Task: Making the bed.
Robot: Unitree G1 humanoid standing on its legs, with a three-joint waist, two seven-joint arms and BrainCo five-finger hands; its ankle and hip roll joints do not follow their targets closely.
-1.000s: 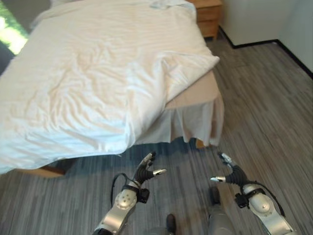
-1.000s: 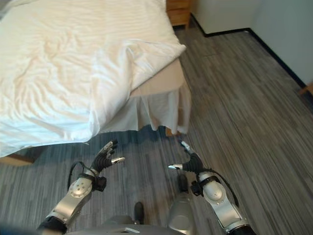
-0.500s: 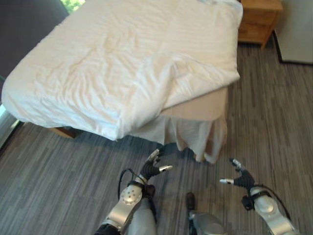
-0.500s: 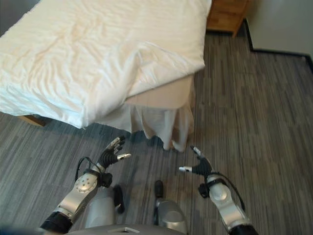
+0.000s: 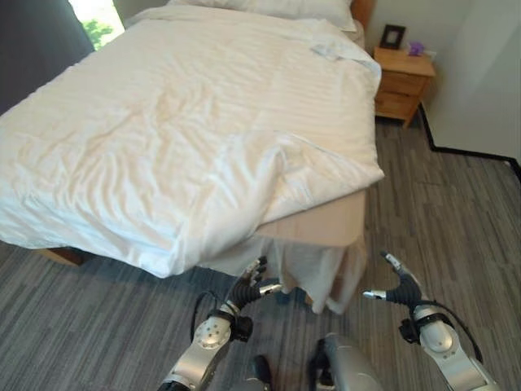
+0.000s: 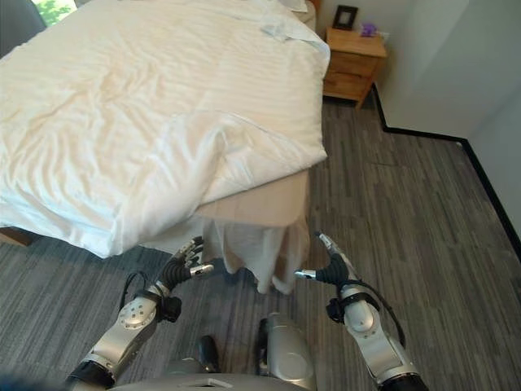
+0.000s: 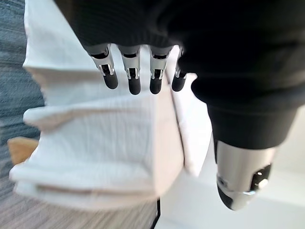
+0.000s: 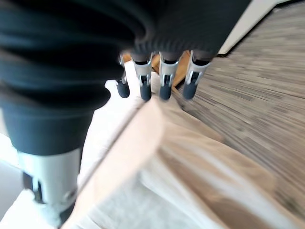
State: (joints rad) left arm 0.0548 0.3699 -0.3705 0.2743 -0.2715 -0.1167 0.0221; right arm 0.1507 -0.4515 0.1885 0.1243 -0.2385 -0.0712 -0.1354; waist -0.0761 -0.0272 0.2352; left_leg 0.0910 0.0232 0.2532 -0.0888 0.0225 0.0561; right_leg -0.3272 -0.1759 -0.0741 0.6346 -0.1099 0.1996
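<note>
I see a white duvet (image 5: 187, 138) with faint woven stripes, a bare beige mattress corner (image 5: 326, 224), a pale off-white bed skirt (image 5: 313, 273), grey streaked floor (image 5: 456, 220), and a warm brown wooden nightstand (image 5: 401, 81).

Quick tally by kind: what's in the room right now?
Bed: 1
White duvet: 1
Pillow: 1
Wooden nightstand: 1
Picture frame: 1
Robot hands, left hand and right hand: 2
Total: 7
</note>
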